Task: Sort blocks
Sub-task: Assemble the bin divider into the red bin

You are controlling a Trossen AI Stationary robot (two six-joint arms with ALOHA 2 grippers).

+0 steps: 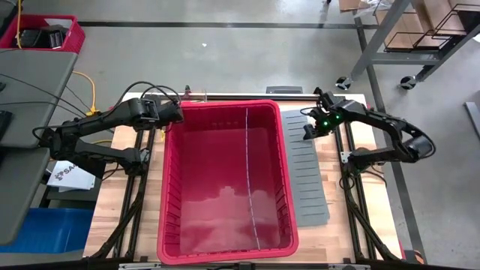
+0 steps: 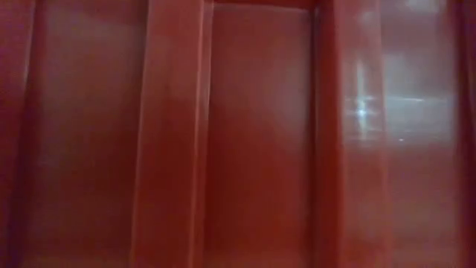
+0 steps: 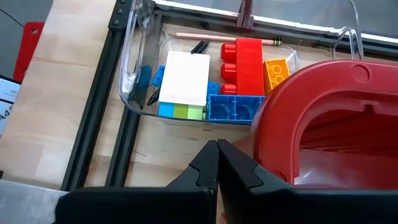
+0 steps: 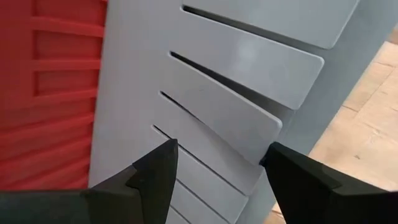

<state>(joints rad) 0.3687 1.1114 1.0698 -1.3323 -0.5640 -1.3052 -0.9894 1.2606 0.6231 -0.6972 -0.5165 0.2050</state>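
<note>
Wooden bench (image 1: 360,161) carries a large red plastic bin (image 1: 225,240). At its far-left corner, the left gripper (image 3: 217,163), fingers together, hovers near a clear tray (image 3: 127,87) holding small coloured plastic blocks (image 3: 249,62). Right gripper (image 4: 214,168), fingers apart, hangs over grey slotted divider sheets (image 4: 211,81).

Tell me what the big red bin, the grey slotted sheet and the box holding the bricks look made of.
Red bin: glossy moulded plastic, judging by its ribbed walls and sheen. Grey slotted sheet: matte, probably plastic, with thin, cleanly cut slots. Box: clear hard plastic, since the bricks show through its wall.
</note>
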